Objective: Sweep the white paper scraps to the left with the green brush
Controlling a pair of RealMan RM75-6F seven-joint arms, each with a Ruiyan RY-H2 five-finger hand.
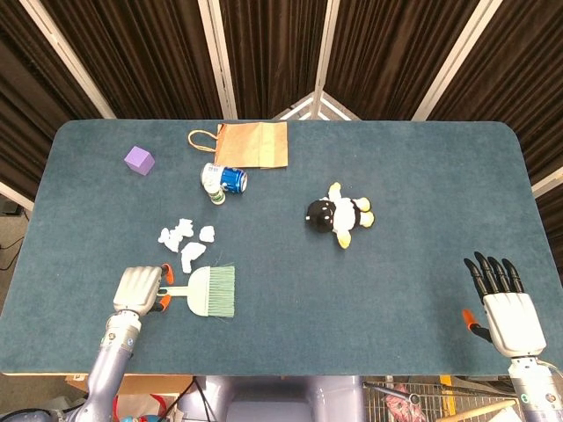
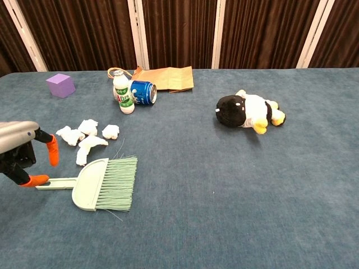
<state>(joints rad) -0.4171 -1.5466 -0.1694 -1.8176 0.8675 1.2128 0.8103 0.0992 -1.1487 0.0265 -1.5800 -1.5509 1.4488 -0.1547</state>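
Green brush lies at lower left, its handle between the left hand's parted fingers, grip unclear; right hand hovers spread wide at lower right.

My tabletop, covered in dark teal felt, carries a green brush lying flat near my side, white paper scraps just behind it, a purple cube, a flat brown paper bag, a small bottle touching a tipped blue can, and a plush toy.
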